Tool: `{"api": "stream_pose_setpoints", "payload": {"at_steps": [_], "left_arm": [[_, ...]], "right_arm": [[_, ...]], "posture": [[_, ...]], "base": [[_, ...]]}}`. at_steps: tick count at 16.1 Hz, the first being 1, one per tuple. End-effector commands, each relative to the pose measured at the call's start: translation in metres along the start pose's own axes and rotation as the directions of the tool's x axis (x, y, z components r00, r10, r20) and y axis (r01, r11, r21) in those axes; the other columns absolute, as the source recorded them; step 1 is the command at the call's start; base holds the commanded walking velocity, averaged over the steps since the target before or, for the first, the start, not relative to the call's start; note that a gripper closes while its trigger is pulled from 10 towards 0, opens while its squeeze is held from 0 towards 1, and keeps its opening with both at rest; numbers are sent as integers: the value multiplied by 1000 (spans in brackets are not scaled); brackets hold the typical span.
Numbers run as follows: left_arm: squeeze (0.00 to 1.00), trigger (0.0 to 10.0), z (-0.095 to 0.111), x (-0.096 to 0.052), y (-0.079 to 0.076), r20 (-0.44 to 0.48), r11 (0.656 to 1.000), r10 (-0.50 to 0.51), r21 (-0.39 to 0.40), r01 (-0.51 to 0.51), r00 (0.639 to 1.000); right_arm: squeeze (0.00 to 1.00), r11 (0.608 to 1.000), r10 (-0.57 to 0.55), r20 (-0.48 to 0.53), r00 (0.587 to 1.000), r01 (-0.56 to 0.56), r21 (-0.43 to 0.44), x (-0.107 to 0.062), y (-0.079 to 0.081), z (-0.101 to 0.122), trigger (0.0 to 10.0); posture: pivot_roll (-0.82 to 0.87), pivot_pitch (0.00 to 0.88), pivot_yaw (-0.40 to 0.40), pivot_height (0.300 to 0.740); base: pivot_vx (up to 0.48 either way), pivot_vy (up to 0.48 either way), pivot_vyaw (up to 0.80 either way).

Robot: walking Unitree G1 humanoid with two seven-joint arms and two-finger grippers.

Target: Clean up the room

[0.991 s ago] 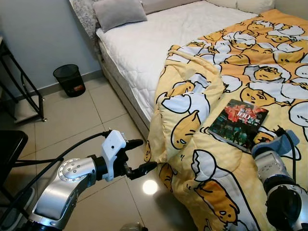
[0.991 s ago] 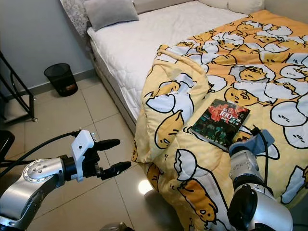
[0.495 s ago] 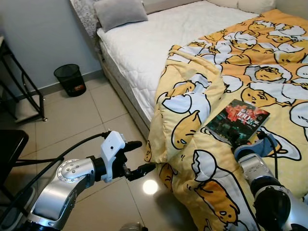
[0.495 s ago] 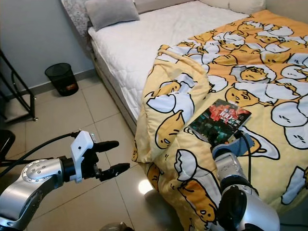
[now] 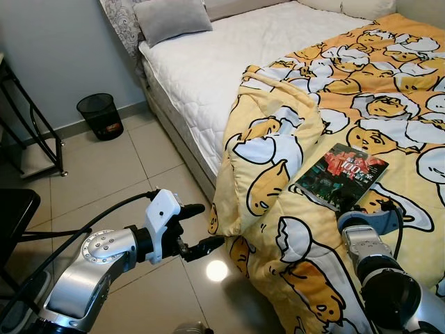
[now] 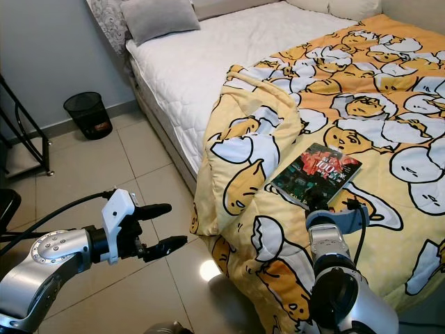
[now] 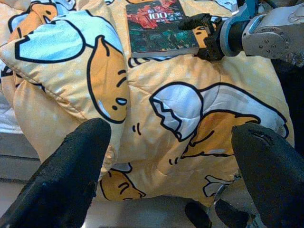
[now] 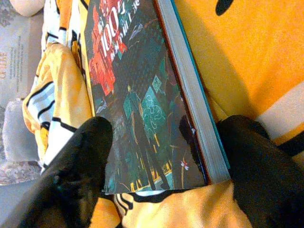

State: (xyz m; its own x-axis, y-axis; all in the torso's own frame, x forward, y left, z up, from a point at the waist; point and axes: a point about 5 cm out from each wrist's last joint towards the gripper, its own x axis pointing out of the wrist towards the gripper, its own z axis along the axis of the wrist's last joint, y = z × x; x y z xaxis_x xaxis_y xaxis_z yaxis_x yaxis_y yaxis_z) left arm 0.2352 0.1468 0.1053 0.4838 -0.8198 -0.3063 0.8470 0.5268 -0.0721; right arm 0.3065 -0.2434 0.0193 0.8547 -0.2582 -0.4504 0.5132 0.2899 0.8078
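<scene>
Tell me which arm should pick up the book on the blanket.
Right. The right gripper already has its open fingers either side of the book's near corner on the yellow blanket. The left gripper hovers over the floor tiles, beside the bed.

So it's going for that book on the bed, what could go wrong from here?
The book lies flat on a soft, rumpled blanket, so the open right gripper at its near corner might pinch fabric with it, or push the book along instead of gripping it. A corner hold could also let it tilt and slip out.

Glossy-covered book on soft quilted cloth blanket, shiny floor tiles
</scene>
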Motion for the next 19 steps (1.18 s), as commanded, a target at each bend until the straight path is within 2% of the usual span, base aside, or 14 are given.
{"api": "stream_pose_setpoints", "payload": {"at_steps": [1,4,7,19], "left_arm": [[882,10000,5,-2,0,-1,1000,-1,25,1,1000],[882,10000,5,-1,1,0,1000,0,26,0,1000],[882,10000,4,-2,1,-5,1000,-1,27,1,1000],[882,10000,-1,-3,-4,-11,1000,-2,22,2,1000]], "right_arm": [[0,999,9,-54,998,-7,37,0,5,-15,0],[0,999,36,-53,998,-34,37,1,9,-14,0],[0,997,75,-75,994,-77,-22,1,12,-15,0],[0,994,82,-86,993,-88,-65,1,11,-14,0]], "posture": [[271,0,113,740],[269,0,111,740],[267,0,109,740],[258,0,98,740]], "base": [[0,0,0],[0,0,0],[0,0,0],[0,0,0]]}}
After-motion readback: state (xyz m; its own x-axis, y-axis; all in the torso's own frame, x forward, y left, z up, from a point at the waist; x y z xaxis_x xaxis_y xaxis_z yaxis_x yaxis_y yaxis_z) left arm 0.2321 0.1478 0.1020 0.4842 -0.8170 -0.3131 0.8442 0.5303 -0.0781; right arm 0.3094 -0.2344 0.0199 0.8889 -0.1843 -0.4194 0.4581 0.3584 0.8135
